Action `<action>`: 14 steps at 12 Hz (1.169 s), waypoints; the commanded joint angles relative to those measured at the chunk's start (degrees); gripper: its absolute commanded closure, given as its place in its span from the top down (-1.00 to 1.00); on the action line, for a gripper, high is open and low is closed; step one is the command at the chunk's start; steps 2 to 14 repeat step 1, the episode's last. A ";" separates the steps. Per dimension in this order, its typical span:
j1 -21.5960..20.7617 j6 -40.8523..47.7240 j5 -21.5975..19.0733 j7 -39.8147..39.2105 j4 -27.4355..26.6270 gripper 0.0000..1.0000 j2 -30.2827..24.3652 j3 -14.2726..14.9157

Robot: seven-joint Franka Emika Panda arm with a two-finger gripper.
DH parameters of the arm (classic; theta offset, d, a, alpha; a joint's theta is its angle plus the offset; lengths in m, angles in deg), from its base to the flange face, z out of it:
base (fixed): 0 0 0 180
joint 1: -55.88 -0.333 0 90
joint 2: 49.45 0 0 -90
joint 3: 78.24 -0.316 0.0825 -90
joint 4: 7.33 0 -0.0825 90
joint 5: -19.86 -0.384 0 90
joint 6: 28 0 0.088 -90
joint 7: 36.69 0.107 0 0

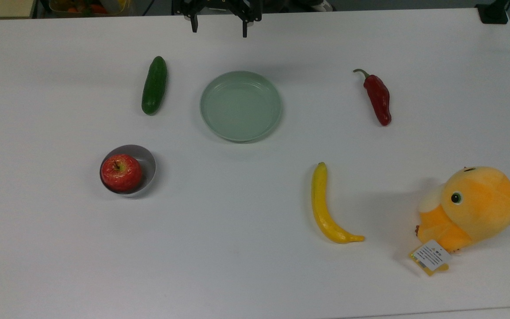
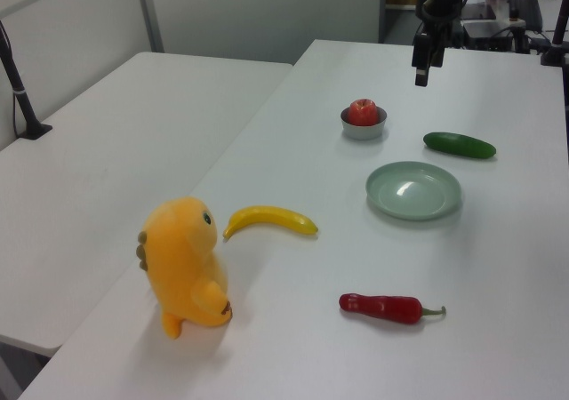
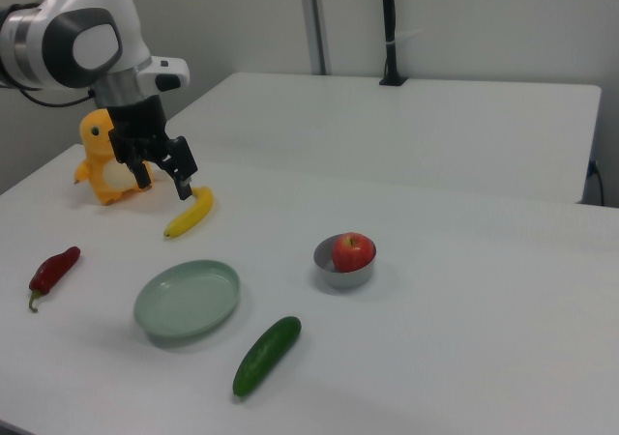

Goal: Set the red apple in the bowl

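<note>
Red apple: the red apple (image 1: 121, 172) sits inside the bowl (image 1: 147, 165), stem up, its top above the rim; the task looks done.
Bowl: it stands on the table (image 1: 237, 274), well apart from everything else, with grey rim showing on the top view's right of the apple.
Gripper: the gripper (image 3: 164, 179) hangs high above the table's far edge in the top view, well clear of the bowl, fingers (image 1: 194, 27) spread wide and holding nothing; this reads as a parked pose after release.
Around: cucumber (image 1: 154, 85), pale green plate (image 1: 241, 106), chili pepper (image 1: 378, 97), banana (image 1: 327, 208), orange plush toy (image 1: 469, 208).
In the way: nothing crowds the bowl or the apple.
</note>
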 commanded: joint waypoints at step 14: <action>0.29 1.47 1.02 -3.18 -0.59 1.00 -0.71 -0.21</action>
